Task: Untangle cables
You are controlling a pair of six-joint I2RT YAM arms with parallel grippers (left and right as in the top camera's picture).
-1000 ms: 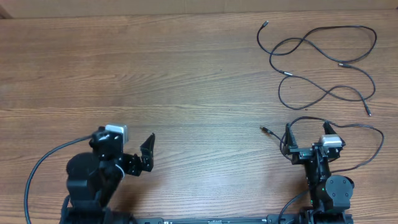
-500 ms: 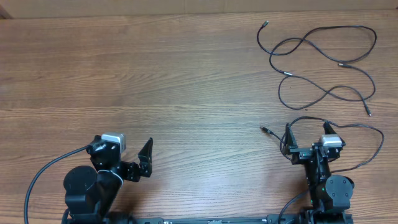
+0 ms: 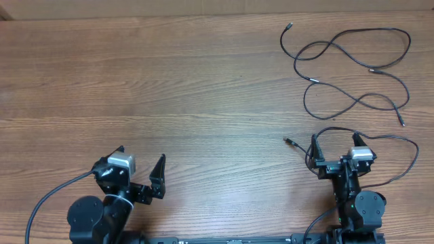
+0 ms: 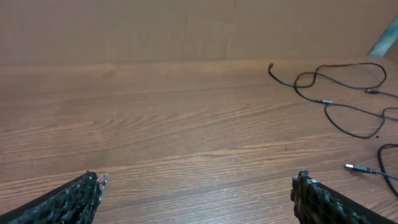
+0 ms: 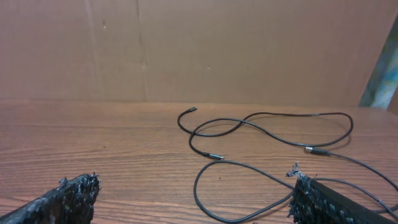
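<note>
My left hand (image 4: 198,184) and right hand (image 5: 194,184) gape wide, empty; cables (image 3: 357,102) lie loose on the bench (image 3: 169,81).

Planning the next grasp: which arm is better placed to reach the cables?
Right. The cables lie just beyond the open right gripper; the left gripper sits across the table.
</note>
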